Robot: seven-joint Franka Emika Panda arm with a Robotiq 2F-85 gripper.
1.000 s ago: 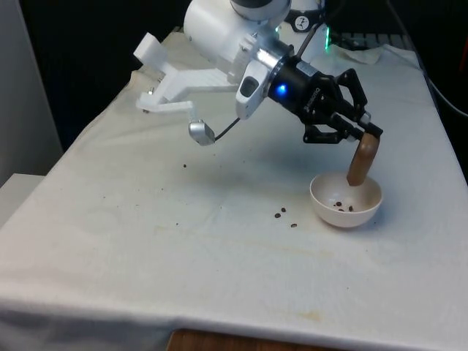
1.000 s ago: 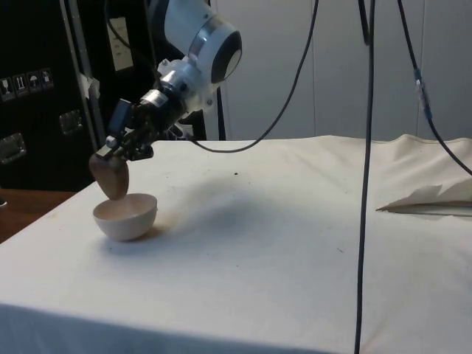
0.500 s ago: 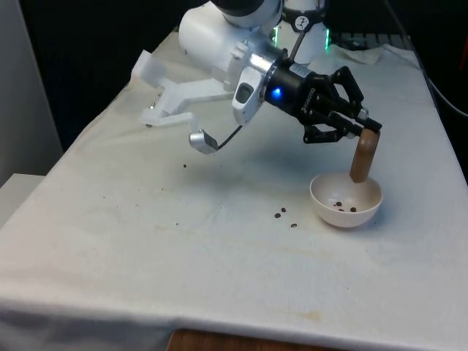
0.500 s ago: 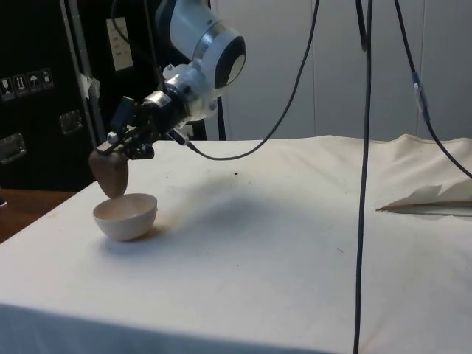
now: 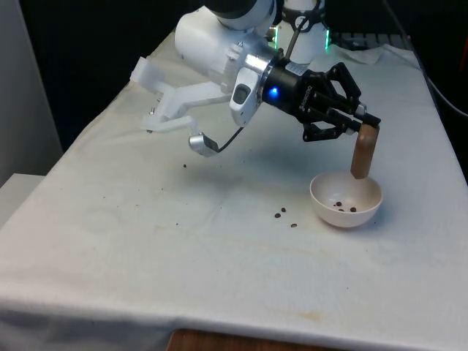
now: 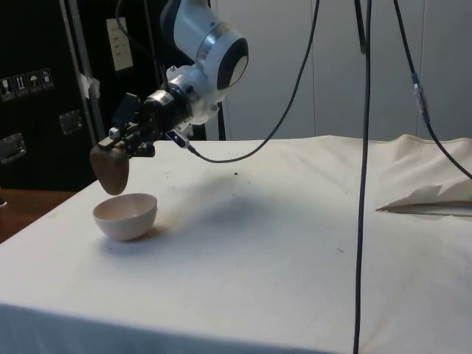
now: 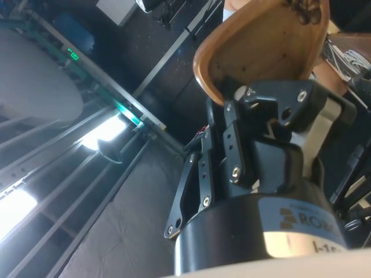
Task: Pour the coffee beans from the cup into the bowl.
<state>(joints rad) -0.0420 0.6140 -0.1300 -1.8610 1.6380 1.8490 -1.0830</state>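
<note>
My gripper [image 5: 365, 126] is shut on the rim of a brown cup [image 5: 363, 152]. The cup hangs mouth sideways, almost vertical, just above the far side of a white bowl [image 5: 319, 197]. A few coffee beans [image 5: 344, 208] lie in the bowl. From the side, the cup [image 6: 111, 169] clears the bowl [image 6: 125, 217] by a small gap under the gripper [image 6: 115, 144]. In the wrist view the cup [image 7: 264, 43] is clamped between the fingers [image 7: 240, 124].
Loose coffee beans [image 5: 281, 213] lie on the white cloth at the front view's left of the bowl, with single beans further left. Black cables [image 6: 365, 184] hang over the table in the side view. A crumpled white fold [image 6: 431, 198] lies near the table's far side there.
The gripper has lifted the cup a little higher above the bowl and turned it closer to vertical. The bowl and the beans have stayed in place.
</note>
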